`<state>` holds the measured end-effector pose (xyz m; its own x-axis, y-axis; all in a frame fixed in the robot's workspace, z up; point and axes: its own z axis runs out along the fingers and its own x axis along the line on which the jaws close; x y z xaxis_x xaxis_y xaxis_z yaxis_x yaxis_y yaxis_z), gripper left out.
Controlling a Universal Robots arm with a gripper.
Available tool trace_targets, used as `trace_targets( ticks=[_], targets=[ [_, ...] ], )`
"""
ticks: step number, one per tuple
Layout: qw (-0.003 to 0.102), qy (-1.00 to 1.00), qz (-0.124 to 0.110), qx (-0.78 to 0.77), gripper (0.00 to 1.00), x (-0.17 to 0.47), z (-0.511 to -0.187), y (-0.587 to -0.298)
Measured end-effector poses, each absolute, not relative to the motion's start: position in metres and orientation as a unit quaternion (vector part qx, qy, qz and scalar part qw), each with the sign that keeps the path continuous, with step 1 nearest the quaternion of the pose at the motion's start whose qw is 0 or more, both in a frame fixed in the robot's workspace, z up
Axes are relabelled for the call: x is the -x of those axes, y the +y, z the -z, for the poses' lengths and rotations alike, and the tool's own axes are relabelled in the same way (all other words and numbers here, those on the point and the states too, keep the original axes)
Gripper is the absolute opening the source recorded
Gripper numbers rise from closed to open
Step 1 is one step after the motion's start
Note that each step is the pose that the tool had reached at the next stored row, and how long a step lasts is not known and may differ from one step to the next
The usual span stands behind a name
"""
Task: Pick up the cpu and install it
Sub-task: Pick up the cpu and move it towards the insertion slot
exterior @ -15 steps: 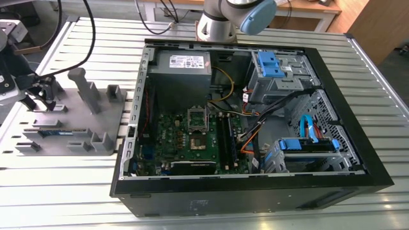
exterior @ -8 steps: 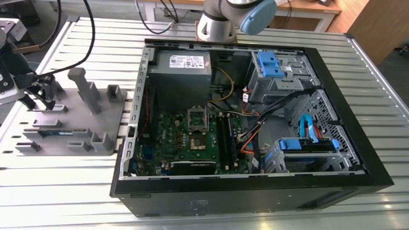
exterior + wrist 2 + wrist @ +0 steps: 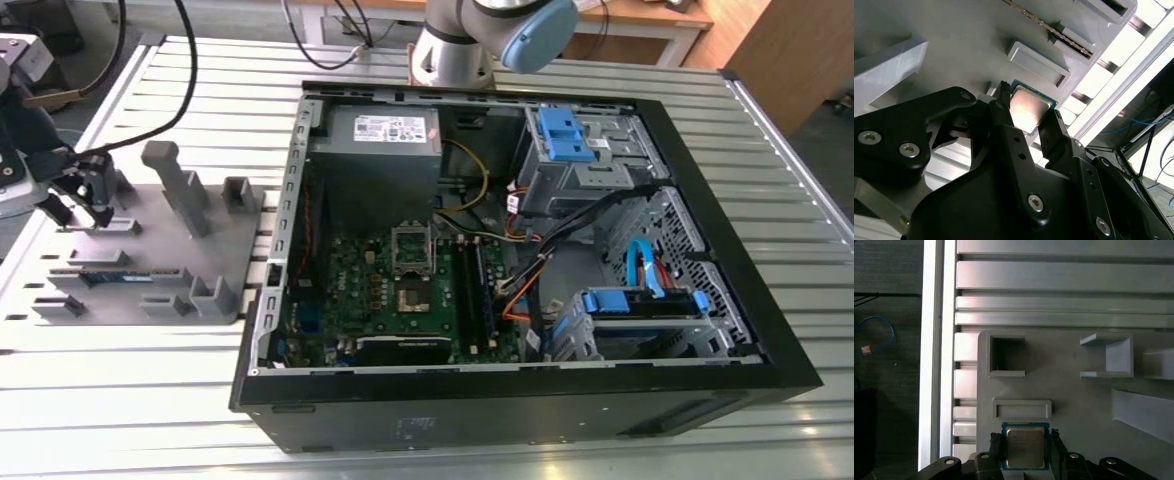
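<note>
Exterior view: even overhead light, soft shadows; computer case (image 3: 534, 412) interior dim.
Second wrist view: table slats (image 3: 1096, 75) blown white; warm glare on cpu (image 3: 1026, 110).
First wrist view: flat, muted light; floor (image 3: 884, 390) dark.

**My gripper (image 3: 1025, 436) stood astride the cpu (image 3: 1024, 452) on the grey fixture plate (image 3: 1079, 400).**

The cpu lay flat, its silver top up inside a thin green rim, with black parts of my gripper on both sides of it. Just beyond it, farther from me, sat a shallow rectangular frame (image 3: 1021, 409). Farther still were an open square pocket (image 3: 1006, 356) and, beside it, a U-shaped bracket (image 3: 1106, 356). A long grey ridge (image 3: 1144, 412) stood well apart. The plate rested on a slotted aluminium table (image 3: 1054, 290). Past the table's edge lay a dark floor (image 3: 884, 405) with a blue cable (image 3: 885, 324).
</note>
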<state>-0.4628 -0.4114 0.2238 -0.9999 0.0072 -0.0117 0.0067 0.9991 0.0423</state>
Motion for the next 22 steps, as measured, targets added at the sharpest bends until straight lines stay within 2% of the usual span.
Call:
trace_targets(
  ticks=[22],
  targets=[
    [0.006,1.0,-0.021,-0.003,0.47,0.4629,-0.2331,-0.4114]
  ],
)
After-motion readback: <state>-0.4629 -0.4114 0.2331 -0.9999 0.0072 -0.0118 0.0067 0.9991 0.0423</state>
